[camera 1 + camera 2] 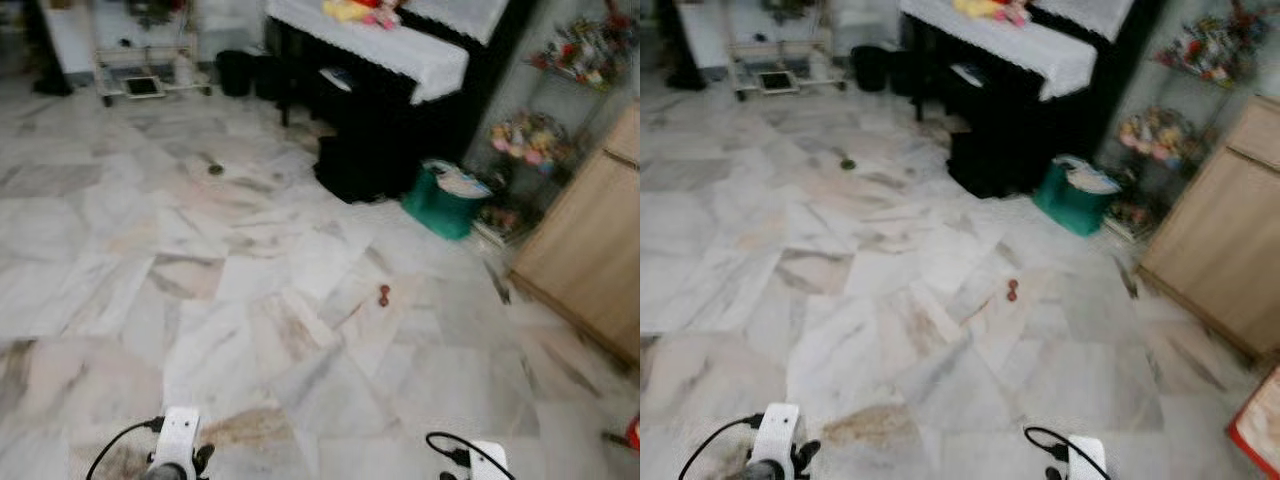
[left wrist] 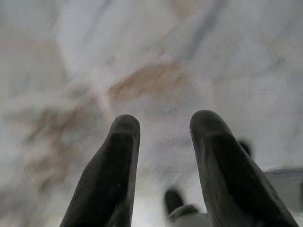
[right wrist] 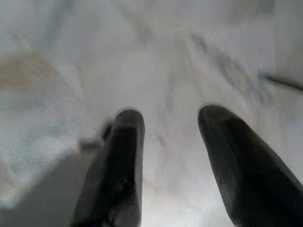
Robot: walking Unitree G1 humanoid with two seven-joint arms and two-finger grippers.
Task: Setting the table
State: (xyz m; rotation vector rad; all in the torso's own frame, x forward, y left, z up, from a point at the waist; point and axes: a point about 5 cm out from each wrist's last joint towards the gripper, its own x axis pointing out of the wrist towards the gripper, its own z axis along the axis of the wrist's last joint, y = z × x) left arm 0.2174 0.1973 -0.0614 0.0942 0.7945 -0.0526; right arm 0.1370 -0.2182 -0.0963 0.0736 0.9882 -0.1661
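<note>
I see both arms hanging over the marble floor (image 1: 200, 300): left gripper (image 2: 163, 130) and right gripper (image 3: 170, 123) spread apart, empty. No tableware visible; a small red object (image 1: 384, 294) lies before the piano (image 1: 400, 110).

Marble floor (image 1: 200, 300), pale with grey and brown veining, filled the foreground. A small red object (image 1: 384, 294) lay on it near the centre; a small dark object (image 1: 215, 169) lay farther off. A black piano (image 1: 400, 110) under a white cloth (image 1: 400, 45) stood at the back, a green bag (image 1: 443, 203) beside it. A wooden cabinet (image 1: 590, 240) stood at right, behind it shelves of flowers (image 1: 530, 135). A white wheeled cart (image 1: 145, 60) stood at far left.
</note>
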